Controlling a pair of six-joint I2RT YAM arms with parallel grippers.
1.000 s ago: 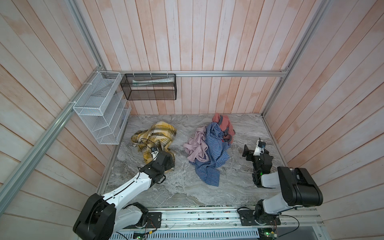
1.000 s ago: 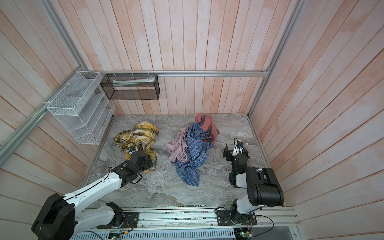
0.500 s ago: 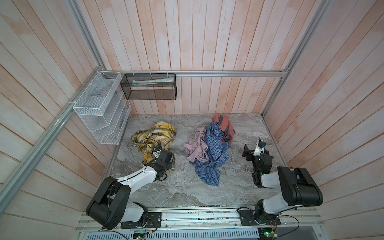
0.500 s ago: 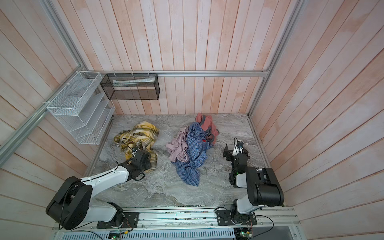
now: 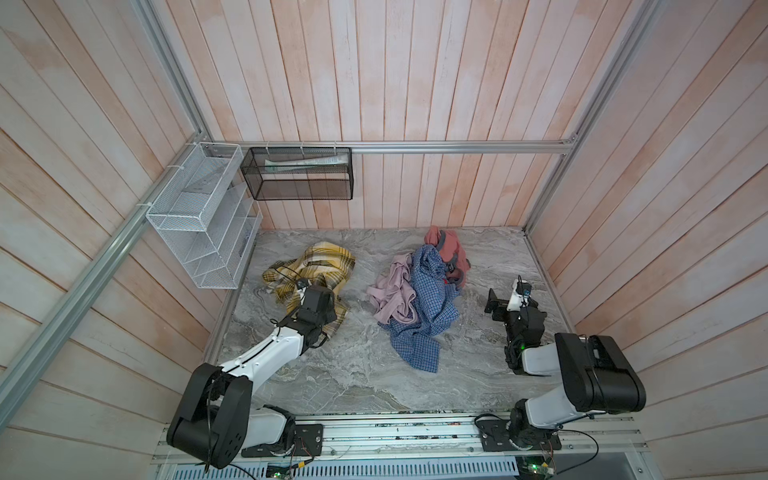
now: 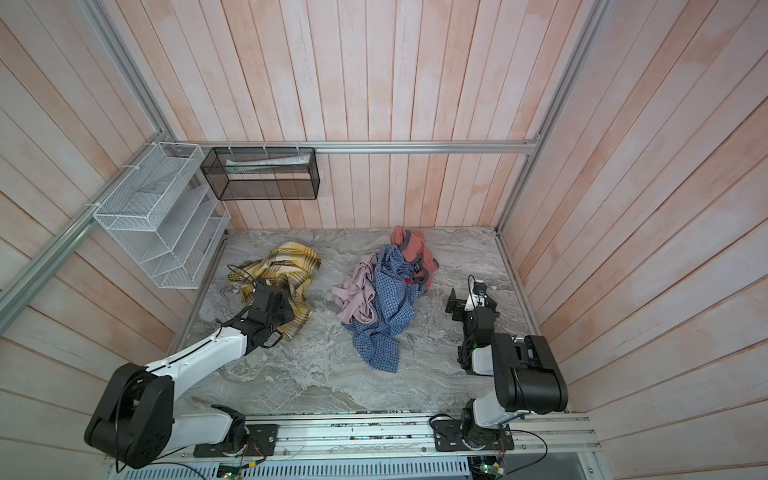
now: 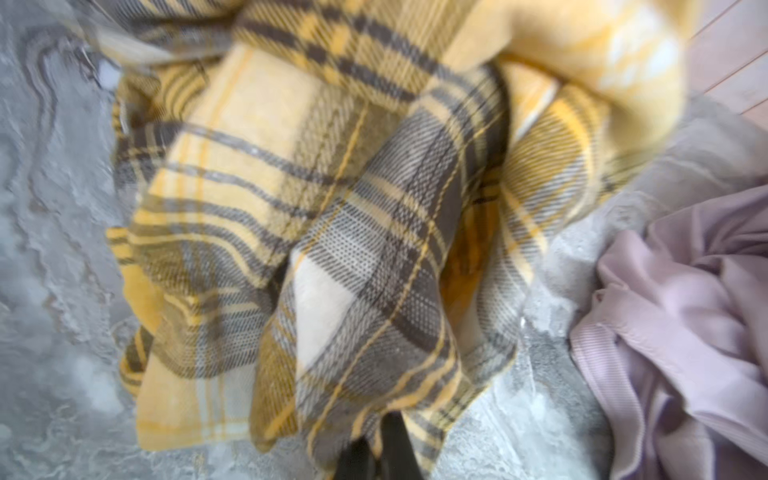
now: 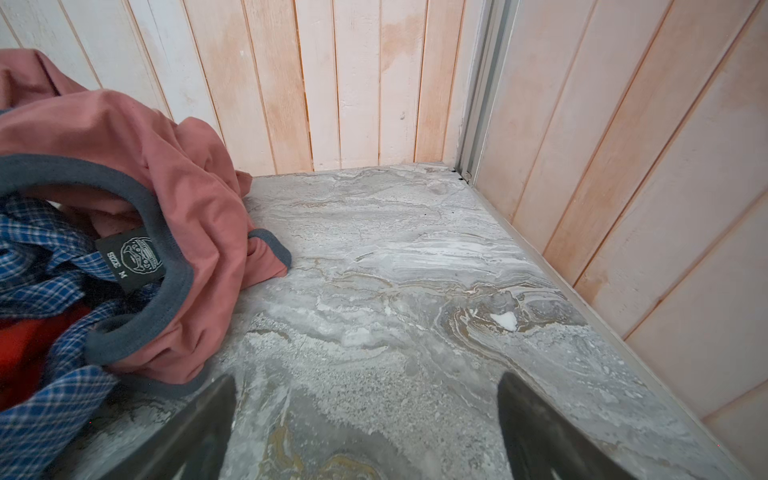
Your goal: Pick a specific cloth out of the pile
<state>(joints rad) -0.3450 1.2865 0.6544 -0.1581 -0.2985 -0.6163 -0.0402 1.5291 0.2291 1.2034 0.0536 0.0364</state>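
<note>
The cloth [image 5: 318, 266] [image 6: 286, 266], mustard-yellow plaid with grey and white stripes, lies crumpled on the left of the marble floor, apart from the pile [image 5: 419, 291] [image 6: 386, 291] of pale pink, blue-checked and salmon garments. My left gripper [image 5: 320, 297] [image 6: 272, 301] sits on the cloth's near edge. In the left wrist view its dark fingers [image 7: 395, 436] are pressed together with a plaid fold [image 7: 332, 208] pinched between them; the view is blurred. My right gripper [image 5: 505, 297] [image 6: 463, 301] [image 8: 365, 390] stands open over bare floor, right of the pile.
A white wire rack [image 5: 203, 224] hangs on the left wall and a black mesh basket [image 5: 299, 174] on the back wall. Wooden walls close in three sides. The salmon garment [image 8: 145, 166] lies close to the right gripper. The pink garment [image 7: 685, 311] lies beside the cloth.
The left gripper has shut on the cloth's near edge, and the left arm has reached slightly farther forward. The right arm has not moved.
</note>
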